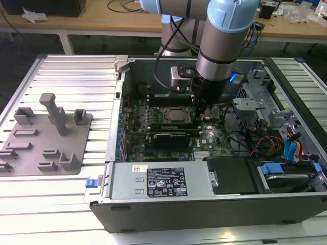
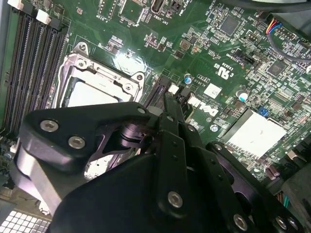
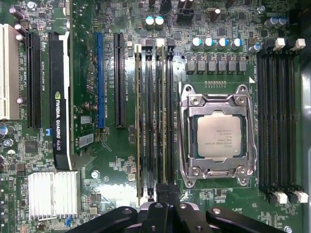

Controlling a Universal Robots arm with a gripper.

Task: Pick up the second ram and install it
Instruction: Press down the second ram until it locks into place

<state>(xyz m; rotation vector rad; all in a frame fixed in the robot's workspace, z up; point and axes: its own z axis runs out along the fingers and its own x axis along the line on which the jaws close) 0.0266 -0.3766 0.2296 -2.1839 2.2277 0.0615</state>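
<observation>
Gripper (image 3: 163,194), pressed together at lower centre of the first wrist view, bears on the second ram (image 3: 163,116) edge-on in its slot beside the processor (image 3: 218,137)—press square, evenly.

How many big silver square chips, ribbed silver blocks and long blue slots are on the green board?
Big silver square chip: 1
Ribbed silver block: 1
Long blue slot: 1
Total: 3
</observation>
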